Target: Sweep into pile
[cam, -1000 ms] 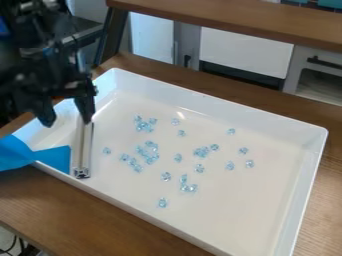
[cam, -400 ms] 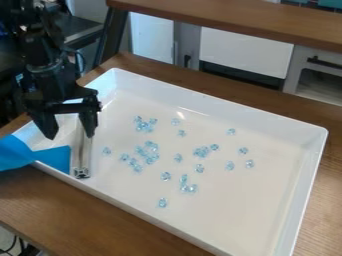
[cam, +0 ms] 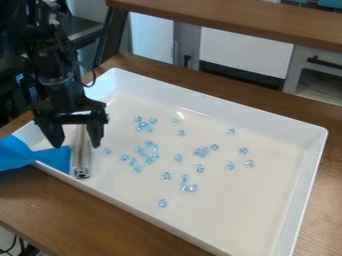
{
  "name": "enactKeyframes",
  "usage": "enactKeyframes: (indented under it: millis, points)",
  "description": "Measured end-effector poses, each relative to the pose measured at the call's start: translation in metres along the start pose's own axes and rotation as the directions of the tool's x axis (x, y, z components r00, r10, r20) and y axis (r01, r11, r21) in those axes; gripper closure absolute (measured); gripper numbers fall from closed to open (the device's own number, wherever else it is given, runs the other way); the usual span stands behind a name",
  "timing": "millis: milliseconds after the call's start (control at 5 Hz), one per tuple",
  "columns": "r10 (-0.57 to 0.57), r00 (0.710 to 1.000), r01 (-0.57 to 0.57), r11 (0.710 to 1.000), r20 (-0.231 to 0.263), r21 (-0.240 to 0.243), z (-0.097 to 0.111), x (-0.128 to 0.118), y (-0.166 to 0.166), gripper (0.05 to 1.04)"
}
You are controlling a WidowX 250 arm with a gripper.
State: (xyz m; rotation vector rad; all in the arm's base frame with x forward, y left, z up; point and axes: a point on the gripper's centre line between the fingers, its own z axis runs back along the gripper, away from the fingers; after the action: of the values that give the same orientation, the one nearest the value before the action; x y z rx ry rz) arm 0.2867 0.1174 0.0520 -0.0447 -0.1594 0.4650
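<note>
The black gripper (cam: 77, 145) hangs over the tray's left end, its two fingers spread wide on either side of a metal bar's upper part. That bar (cam: 81, 160), pale with a squared metal end, lies along the left of the white tray (cam: 220, 249). A blue cloth-like piece (cam: 52, 158) adjoins the bar's left side and drapes over the tray wall. Small clear-blue pieces are scattered over the tray floor: a cluster (cam: 144, 125) toward the back left, another (cam: 202, 151) near the middle, and a lone piece (cam: 162, 202) toward the front.
The tray's raised walls surround the pieces, and it stands on a brown wooden table (cam: 100, 215). Behind are a raised wooden shelf (cam: 234, 20) and white cabinet fronts (cam: 246, 49). Cables (cam: 13, 245) show at the lower left.
The gripper has come lower and slightly right, from above the bar's far end to around its upper part. Its fingers remain apart. The bar and blue pieces have not visibly moved.
</note>
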Motion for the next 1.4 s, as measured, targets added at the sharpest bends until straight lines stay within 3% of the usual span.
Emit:
enactKeyframes:
  millis: [200,600,1400]
  points:
    - [0.009,1.000,-0.009,1.000,0.009,0.018,-0.003,0.001,0.001,0.129]
    - [-0.006,1.000,0.005,1.000,0.013,0.022,-0.009,-0.002,-0.005,0.688]
    - [0.046,0.998,-0.045,0.998,-0.033,0.032,-0.014,-0.005,-0.045,0.716]
